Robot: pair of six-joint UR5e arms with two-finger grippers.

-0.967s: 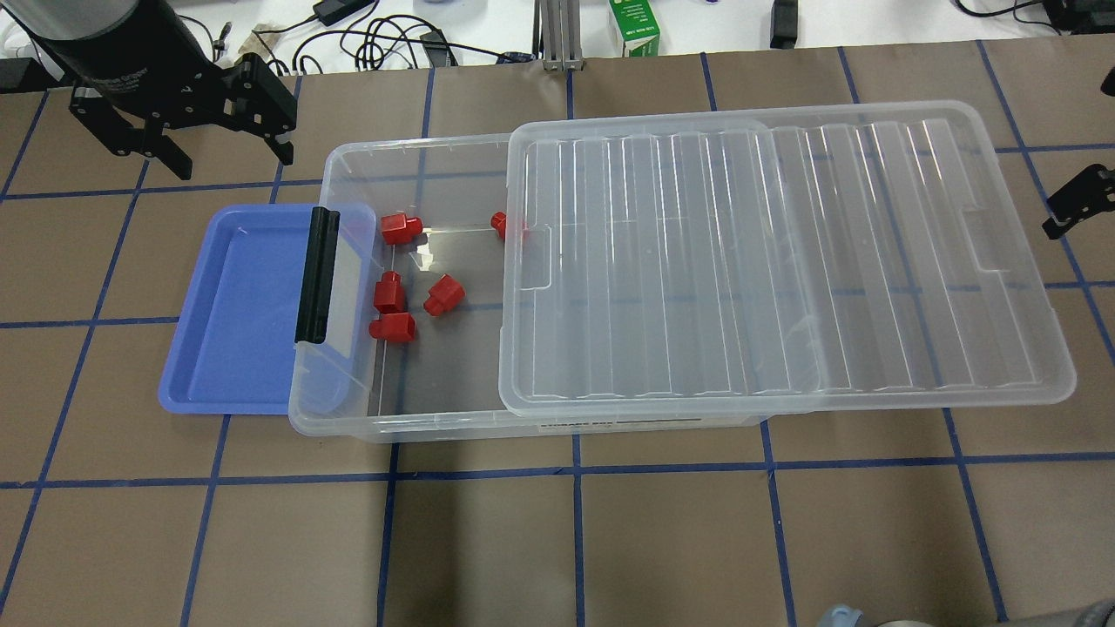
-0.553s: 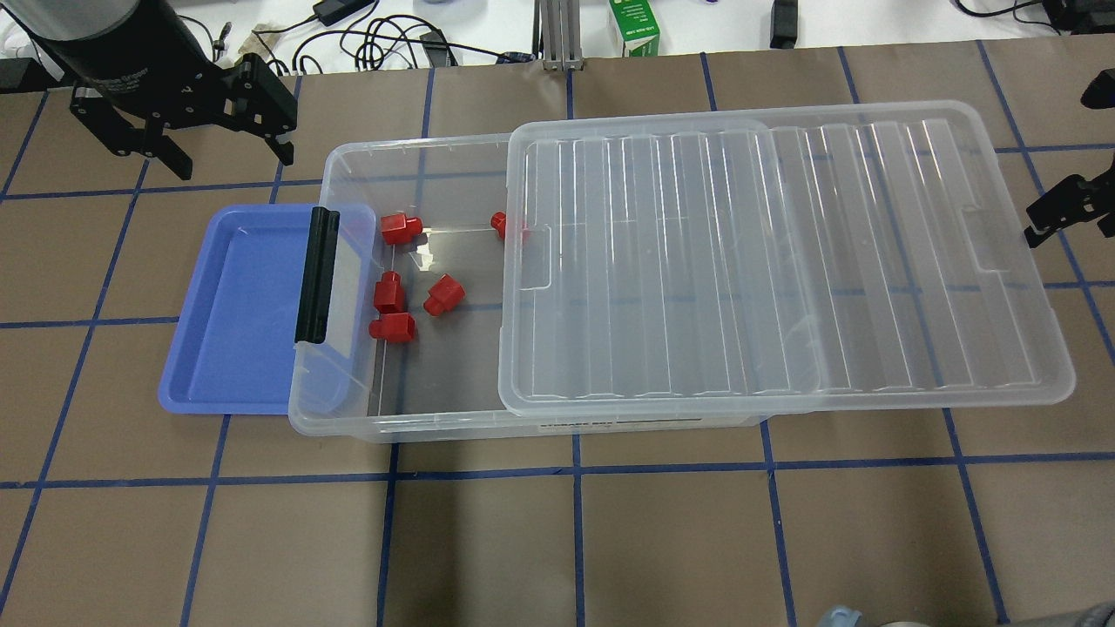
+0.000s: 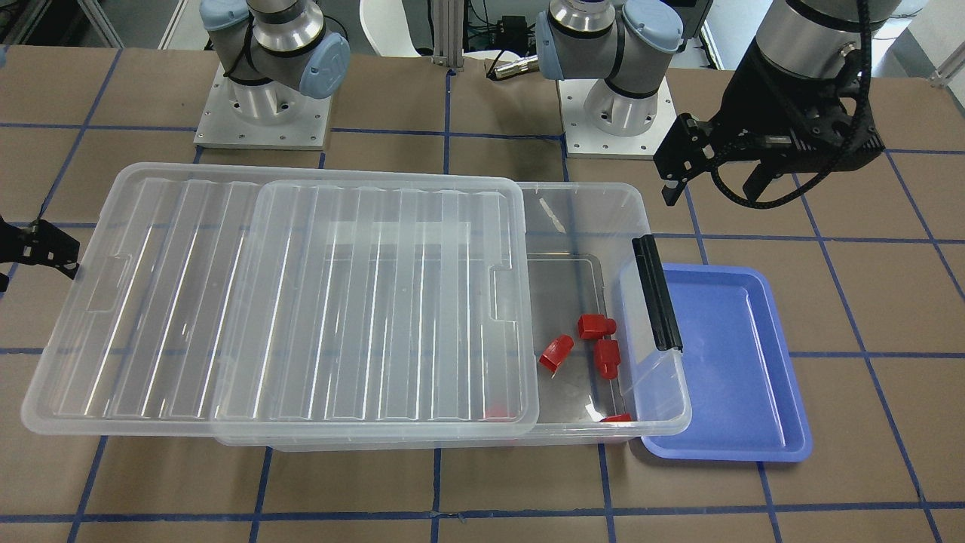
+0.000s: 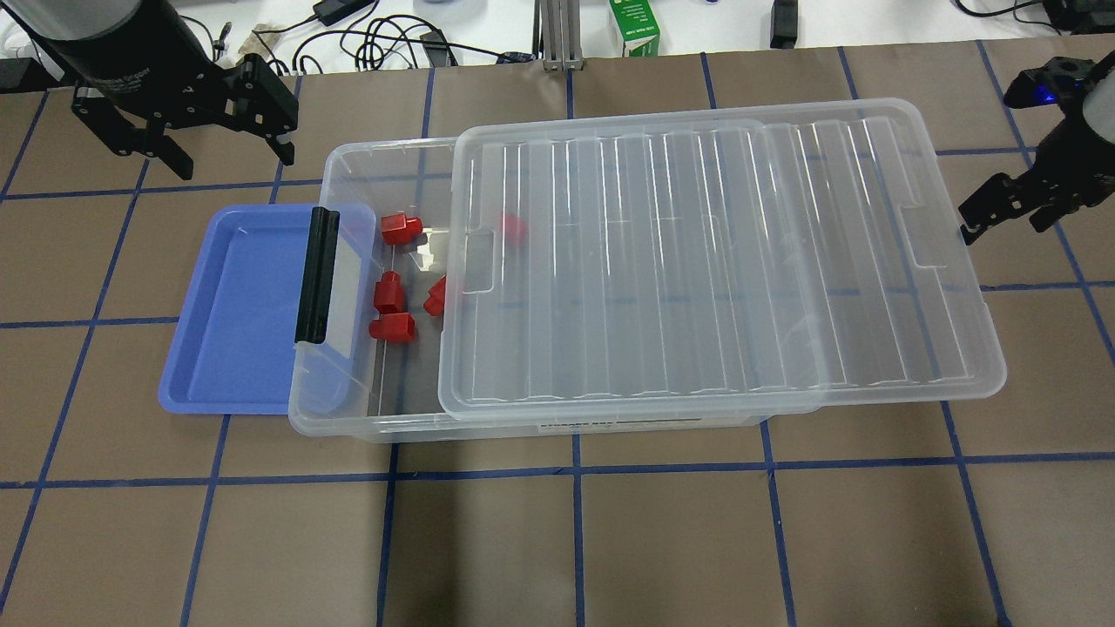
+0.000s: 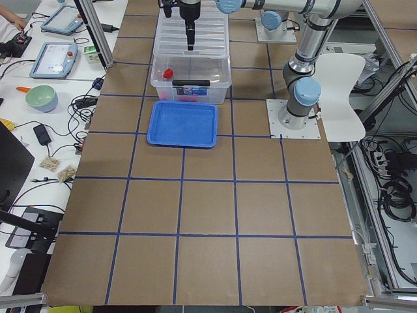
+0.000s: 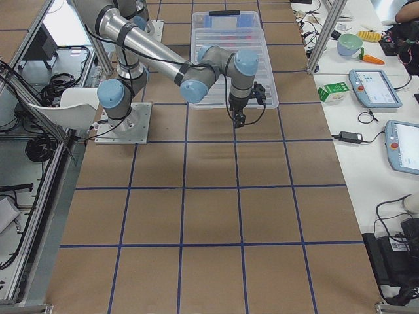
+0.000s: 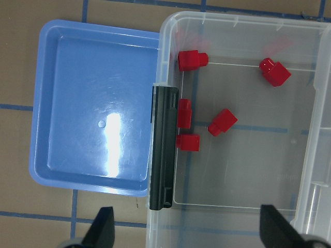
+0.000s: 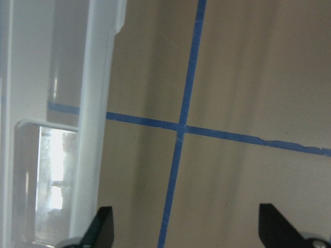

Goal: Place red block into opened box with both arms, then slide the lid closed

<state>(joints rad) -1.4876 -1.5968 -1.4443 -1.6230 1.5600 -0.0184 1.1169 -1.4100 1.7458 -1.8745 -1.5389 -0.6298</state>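
Note:
The clear box (image 4: 348, 158) lies across the table with its black latch bar (image 4: 315, 274) at the left end. Several red blocks (image 4: 400, 228) lie on its floor near that end; one red block (image 4: 514, 228) shows dimly under the lid. The ribbed lid (image 4: 697, 261) rests on the box and overhangs its right end, leaving a strip open by the latch. My right gripper (image 4: 1002, 218) is open at the lid's right short end, with the lid rim (image 8: 98, 103) beside one finger. My left gripper (image 4: 233, 161) hovers open and empty behind the box's left end.
A shallow blue tray (image 4: 235, 305) sits tucked under the box's latch end. Cables and a green carton (image 4: 634, 26) lie beyond the table's far edge. Both arm bases (image 3: 614, 113) stand on the robot's side of the box.
The lid has slid left over the box and now covers one more red block. My right gripper came in from the right edge, following the lid's end. The left arm stayed still.

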